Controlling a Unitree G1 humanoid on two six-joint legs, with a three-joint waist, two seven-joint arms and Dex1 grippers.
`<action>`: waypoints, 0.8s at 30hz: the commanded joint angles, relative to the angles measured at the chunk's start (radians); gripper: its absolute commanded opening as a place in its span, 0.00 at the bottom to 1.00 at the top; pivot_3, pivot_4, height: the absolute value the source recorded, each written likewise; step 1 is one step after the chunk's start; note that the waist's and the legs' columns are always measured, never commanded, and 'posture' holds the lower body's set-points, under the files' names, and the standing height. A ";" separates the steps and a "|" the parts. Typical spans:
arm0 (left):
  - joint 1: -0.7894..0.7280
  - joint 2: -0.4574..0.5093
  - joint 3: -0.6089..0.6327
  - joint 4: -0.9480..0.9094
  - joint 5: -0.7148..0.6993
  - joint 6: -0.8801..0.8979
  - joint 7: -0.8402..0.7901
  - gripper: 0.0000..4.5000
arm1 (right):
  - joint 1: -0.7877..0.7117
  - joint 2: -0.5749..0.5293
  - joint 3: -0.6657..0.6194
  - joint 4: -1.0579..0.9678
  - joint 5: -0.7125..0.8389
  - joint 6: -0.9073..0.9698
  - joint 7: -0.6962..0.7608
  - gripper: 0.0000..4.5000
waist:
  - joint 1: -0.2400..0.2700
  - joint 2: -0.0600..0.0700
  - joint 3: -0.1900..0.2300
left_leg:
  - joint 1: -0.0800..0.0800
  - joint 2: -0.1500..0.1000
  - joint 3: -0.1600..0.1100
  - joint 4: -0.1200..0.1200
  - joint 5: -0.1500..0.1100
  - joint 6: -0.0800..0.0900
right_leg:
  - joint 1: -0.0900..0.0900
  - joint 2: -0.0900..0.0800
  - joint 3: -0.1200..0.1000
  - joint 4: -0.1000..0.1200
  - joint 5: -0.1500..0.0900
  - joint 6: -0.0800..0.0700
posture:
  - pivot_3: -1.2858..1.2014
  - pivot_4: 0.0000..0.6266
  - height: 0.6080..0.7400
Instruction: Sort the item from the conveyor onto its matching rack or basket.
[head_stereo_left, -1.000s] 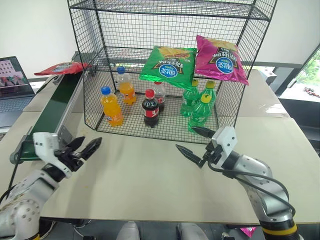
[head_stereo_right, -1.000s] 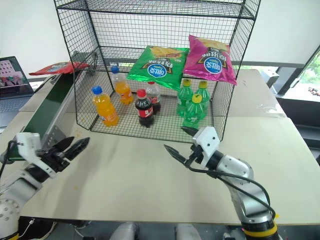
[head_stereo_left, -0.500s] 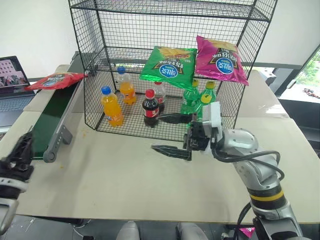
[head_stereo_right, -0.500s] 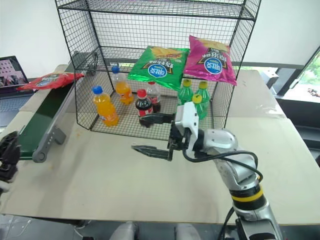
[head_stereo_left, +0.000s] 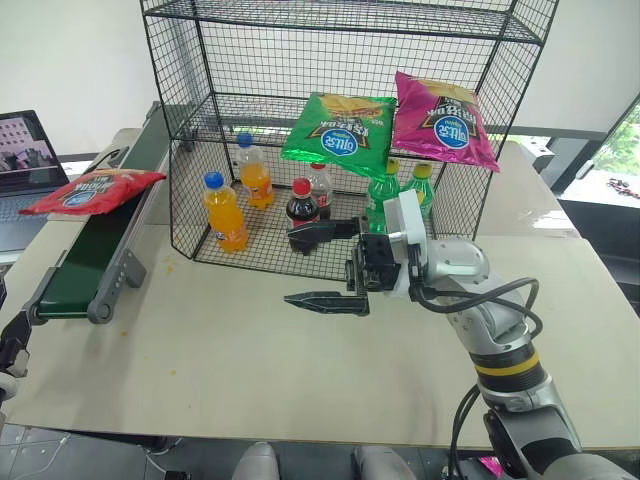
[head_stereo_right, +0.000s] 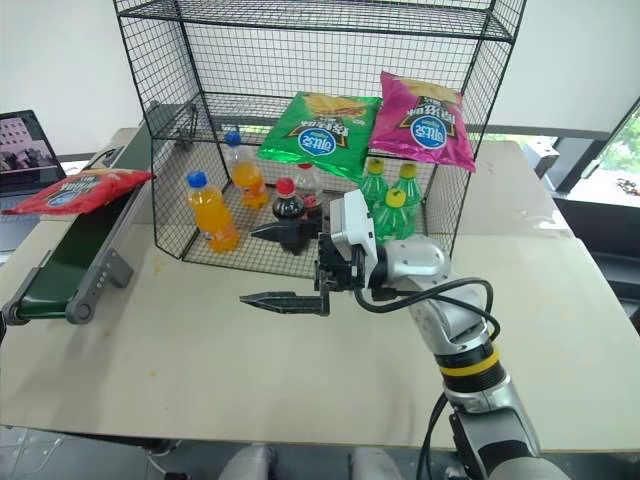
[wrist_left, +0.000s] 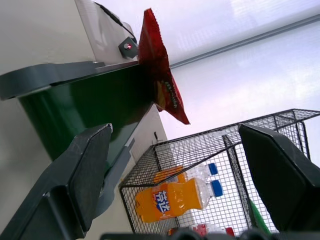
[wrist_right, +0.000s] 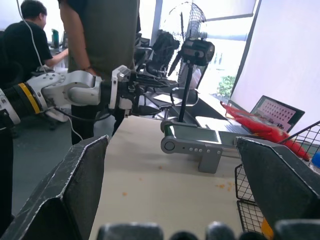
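Red crisp bag (head_stereo_left: 83, 190) lying on conveyor (head_stereo_left: 95, 250), far left, hanging over belt's edge. My right gripper (head_stereo_left: 325, 265) spread wide, empty, hovering over table (head_stereo_left: 250, 360) before wire rack (head_stereo_left: 340, 120). My left gripper (wrist_left: 175, 175) spread wide too, empty, facing bag.

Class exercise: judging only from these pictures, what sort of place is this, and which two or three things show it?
Probably a robotics lab or office test area set up as a mock shop-sorting station. A small conveyor carries a red crisp bag beside a wire rack stocked with drinks and snacks, and a laptop sits nearby.
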 joint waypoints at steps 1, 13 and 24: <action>-0.017 0.023 0.020 0.012 -0.014 0.002 0.005 0.96 | -0.027 0.008 -0.021 -0.018 0.016 -0.042 0.024 1.00 | -0.001 0.000 0.000 | 0.000 0.000 0.000 0.000 0.000 0.000 | 0.000 0.000 0.000 0.000 0.000 0.000 | 0.52 0.24 1.00; -0.031 0.066 -0.005 0.063 -0.014 0.001 -0.021 0.96 | -0.019 -0.006 -0.019 -0.013 -0.006 -0.080 0.042 1.00 | 0.000 0.000 0.000 | 0.000 0.000 0.000 0.000 0.000 0.000 | 0.000 0.000 0.000 0.000 0.000 0.000 | 0.52 0.24 1.00; -0.039 0.134 -0.001 0.144 0.018 0.005 -0.060 0.91 | -0.021 0.009 -0.031 -0.044 0.009 -0.066 -0.014 1.00 | -0.001 0.000 0.000 | 0.000 0.000 0.000 -0.001 0.000 -0.001 | -0.001 0.000 0.000 -0.001 0.000 0.000 | 0.52 0.24 1.00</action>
